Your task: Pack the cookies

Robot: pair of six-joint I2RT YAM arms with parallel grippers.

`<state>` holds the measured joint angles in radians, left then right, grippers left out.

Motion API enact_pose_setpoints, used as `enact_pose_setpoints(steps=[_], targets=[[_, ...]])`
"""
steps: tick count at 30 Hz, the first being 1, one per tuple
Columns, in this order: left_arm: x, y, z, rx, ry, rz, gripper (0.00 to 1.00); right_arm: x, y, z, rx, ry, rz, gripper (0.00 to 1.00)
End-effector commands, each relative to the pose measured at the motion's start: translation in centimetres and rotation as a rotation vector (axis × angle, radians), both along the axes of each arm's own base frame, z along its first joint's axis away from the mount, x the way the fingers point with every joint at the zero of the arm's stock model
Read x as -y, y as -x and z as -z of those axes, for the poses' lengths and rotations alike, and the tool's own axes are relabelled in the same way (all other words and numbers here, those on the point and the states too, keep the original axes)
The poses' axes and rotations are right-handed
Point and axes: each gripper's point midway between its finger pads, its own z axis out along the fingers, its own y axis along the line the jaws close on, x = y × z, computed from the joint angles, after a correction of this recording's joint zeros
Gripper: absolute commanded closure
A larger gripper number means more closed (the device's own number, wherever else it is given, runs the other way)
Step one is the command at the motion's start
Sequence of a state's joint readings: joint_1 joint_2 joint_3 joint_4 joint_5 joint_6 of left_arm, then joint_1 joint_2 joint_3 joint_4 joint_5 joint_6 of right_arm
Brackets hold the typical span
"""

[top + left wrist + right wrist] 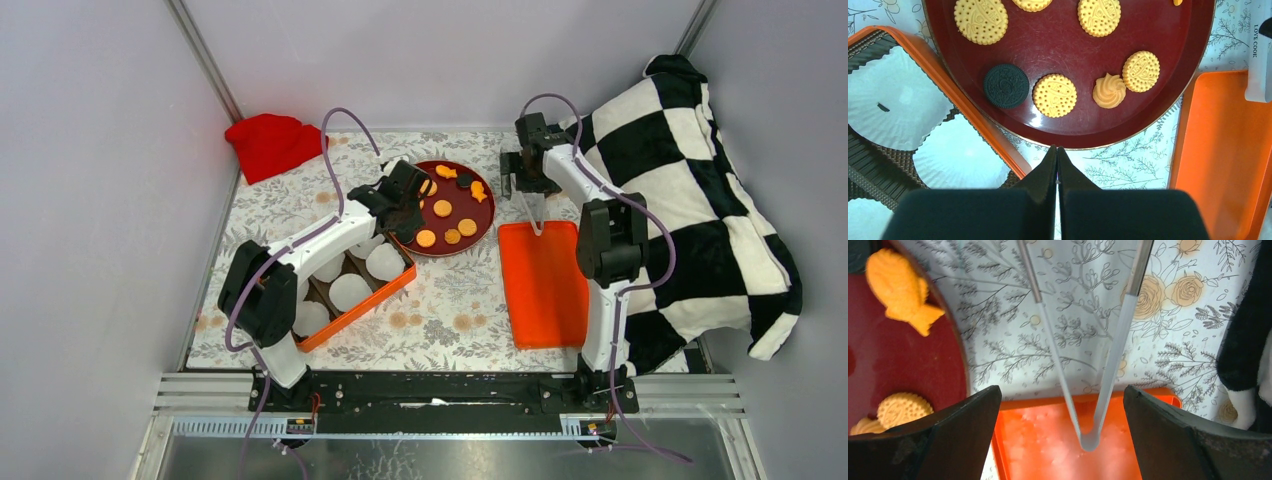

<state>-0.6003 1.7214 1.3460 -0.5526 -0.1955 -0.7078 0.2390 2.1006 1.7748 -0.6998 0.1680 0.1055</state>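
Note:
Several round orange-yellow cookies [1054, 95] lie on a dark red plate [1073, 131], with a black sandwich cookie [1006, 85] and a swirl cookie [1109, 91]. In the top view the cookies [442, 208] sit on the plate [487, 222] at table centre. My left gripper [1056, 150] is shut and empty, its tips just short of the plate's rim, beside the box; it also shows in the top view [403, 225]. My right gripper [1062, 390] is open, straddling clear tongs [1113, 355] without touching them; it hovers right of the plate [522, 185].
An orange box [385, 292] with white paper liners [350, 290] stands left of the plate. An orange lid [545, 285] lies to the right, the tongs' [533, 215] bend resting on it. A red cloth [268, 143] lies far left, a checkered blanket [700, 190] at right.

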Motion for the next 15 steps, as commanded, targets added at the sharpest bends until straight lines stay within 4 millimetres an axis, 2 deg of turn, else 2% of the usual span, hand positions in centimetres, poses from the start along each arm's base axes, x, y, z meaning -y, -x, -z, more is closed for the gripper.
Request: enact_pose_setpoints(steps=[1, 10, 15], targets=[[0.0, -0.6, 0.1, 0.012, -0.004, 0.006, 1.00, 1.5, -0.7, 1.7, -0.050, 0.023, 0.052, 0.00], [-0.8, -0.6, 0.6, -0.001, -0.017, -0.014, 1.00, 3.1, -2.7, 4.7, -0.094, 0.015, 0.067, 0.00], [-1.0, -0.5, 0.9, -0.007, -0.021, -0.021, 1.00, 2.5, -3.7, 6.2, -0.107, -0.039, 0.056, 0.00]])
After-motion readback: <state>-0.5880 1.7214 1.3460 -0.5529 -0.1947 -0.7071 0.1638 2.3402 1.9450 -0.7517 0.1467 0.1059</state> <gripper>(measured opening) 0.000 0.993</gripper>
